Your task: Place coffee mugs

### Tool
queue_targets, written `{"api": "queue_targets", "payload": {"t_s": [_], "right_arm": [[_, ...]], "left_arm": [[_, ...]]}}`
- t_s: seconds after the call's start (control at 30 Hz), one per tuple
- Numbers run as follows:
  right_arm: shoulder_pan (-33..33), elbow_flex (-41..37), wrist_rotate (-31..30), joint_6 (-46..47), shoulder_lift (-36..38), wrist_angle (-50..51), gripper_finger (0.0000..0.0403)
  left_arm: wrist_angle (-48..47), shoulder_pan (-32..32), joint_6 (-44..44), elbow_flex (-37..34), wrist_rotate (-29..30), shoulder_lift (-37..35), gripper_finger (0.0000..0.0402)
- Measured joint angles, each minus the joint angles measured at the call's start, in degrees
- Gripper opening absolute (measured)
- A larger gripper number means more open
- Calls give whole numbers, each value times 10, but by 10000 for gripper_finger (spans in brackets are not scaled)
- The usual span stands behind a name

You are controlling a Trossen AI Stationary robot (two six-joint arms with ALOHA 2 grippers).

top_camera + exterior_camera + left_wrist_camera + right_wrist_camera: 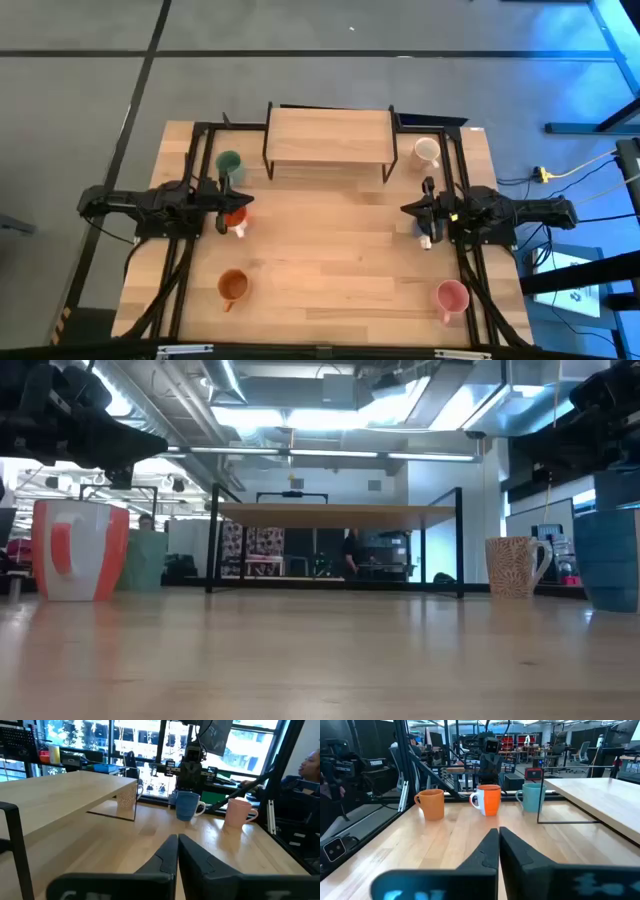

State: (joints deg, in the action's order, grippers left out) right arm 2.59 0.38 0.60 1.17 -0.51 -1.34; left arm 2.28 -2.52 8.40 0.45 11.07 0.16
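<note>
Six mugs stand upright on their bases on the wooden table. In the high view the green mug (229, 163), red-orange mug (237, 219) and orange mug (233, 286) are on the left; the cream-white mug (427, 151), dark blue mug (418, 229) and pink mug (451, 297) are on the right. My left gripper (242, 203) hovers shut above the red-orange mug (80, 550). My right gripper (407, 209) hovers shut above the dark blue mug (610, 555). Each wrist view shows shut fingers, left (177, 847) and right (498, 842), pointing across the table.
A low wooden shelf (328, 137) on black metal legs stands at the far middle of the table; its legs (213, 540) rise from the tabletop. Bare wood lies between the two rows of mugs. A person (310, 767) sits beyond the table's right side.
</note>
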Motion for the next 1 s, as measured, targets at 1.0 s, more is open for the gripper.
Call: {"api": "queue_targets", "payload": {"t_s": [1.0], "right_arm": [[0, 0, -62, 361, 0, -50, 1]], "left_arm": [[475, 0, 148, 9, 105, 5, 7]]}}
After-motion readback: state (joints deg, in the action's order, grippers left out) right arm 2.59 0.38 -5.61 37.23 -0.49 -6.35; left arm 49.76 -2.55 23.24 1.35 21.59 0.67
